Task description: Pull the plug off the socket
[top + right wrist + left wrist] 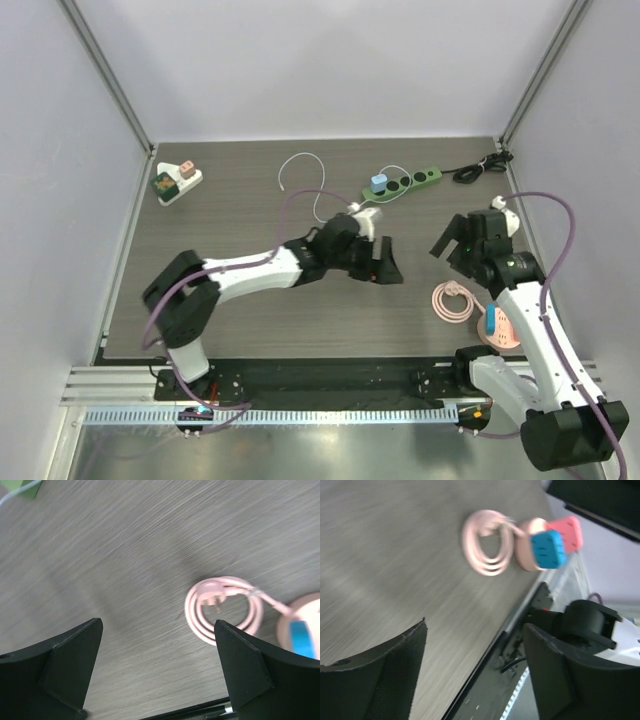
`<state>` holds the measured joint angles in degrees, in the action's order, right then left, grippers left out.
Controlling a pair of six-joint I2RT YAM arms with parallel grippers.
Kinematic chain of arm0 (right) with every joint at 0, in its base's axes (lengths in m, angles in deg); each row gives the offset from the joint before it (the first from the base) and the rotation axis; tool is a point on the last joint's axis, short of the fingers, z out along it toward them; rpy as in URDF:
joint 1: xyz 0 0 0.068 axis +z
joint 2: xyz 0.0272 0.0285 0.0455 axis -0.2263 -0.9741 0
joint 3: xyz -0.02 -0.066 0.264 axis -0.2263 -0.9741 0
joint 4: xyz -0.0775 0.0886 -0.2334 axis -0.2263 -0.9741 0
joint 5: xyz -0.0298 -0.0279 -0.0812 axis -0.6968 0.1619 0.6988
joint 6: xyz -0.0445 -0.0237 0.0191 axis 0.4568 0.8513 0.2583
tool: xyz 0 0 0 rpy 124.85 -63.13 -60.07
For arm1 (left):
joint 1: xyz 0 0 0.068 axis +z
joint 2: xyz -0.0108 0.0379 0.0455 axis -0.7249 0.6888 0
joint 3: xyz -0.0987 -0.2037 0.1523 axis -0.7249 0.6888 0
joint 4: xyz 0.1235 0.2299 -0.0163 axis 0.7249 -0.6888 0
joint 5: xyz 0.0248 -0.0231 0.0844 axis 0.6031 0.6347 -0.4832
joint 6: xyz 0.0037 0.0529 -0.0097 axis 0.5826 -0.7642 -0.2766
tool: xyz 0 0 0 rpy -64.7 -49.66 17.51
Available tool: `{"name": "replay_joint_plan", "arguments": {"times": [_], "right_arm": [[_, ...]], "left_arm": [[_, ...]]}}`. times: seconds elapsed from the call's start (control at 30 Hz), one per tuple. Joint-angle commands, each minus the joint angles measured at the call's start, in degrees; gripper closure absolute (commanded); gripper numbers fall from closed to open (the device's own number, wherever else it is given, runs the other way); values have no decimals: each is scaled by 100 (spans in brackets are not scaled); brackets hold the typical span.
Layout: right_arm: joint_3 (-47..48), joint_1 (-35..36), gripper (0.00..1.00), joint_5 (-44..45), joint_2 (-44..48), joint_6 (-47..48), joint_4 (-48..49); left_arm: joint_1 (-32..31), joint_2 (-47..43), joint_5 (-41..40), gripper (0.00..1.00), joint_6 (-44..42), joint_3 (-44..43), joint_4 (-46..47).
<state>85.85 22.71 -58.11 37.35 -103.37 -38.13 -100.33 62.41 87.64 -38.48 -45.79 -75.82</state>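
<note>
A green power strip (402, 185) lies at the back with a light blue plug (379, 184) in it and a thin white cable (300, 175) trailing left. A round pink socket (497, 326) carries a blue plug (491, 322) at the front right, next to its coiled pink cord (452, 300). My left gripper (385, 262) is open and empty over mid-table. My right gripper (455, 248) is open and empty, above the table behind the coil. The left wrist view shows the coil (487, 542), the pink socket (527, 555) and the blue plug (548, 549). The right wrist view shows the coil (225, 610).
A white socket block (177, 181) with small plugs sits at the back left. A black cable (480, 168) lies bundled at the back right. Grey walls enclose the table on three sides. The metal rail (300, 412) runs along the near edge.
</note>
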Motion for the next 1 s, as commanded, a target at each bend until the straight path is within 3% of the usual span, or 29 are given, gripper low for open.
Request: {"name": "replay_joint_plan", "arguments": {"times": [0.0, 0.07, 0.17, 0.4, 0.67, 0.8, 0.97], "right_arm": [[573, -582, 0, 105, 95, 582, -462], [1021, -734, 0, 481, 25, 898, -761], [1478, -892, 0, 790, 42, 1119, -1007], [1866, -892, 0, 607, 165, 1181, -1236], [1462, -892, 0, 264, 525, 1216, -1113], [1453, -884, 0, 123, 543, 1216, -1052], [1506, -892, 0, -87, 508, 1225, -999]], "left_arm": [[-440, 754, 907, 24, -24, -857, 648], [-694, 1376, 917, 32, 125, -1314, 727], [-1002, 1906, 479, 36, 21, -1947, 544], [-1416, 3207, -84, 42, -112, -3380, -229], [-1557, 3656, -1507, 32, -217, -3794, -1012], [-1548, 4033, -1770, 31, -323, -4459, -1616], [-1557, 4324, -2335, 31, 265, -4954, -2462]]}}
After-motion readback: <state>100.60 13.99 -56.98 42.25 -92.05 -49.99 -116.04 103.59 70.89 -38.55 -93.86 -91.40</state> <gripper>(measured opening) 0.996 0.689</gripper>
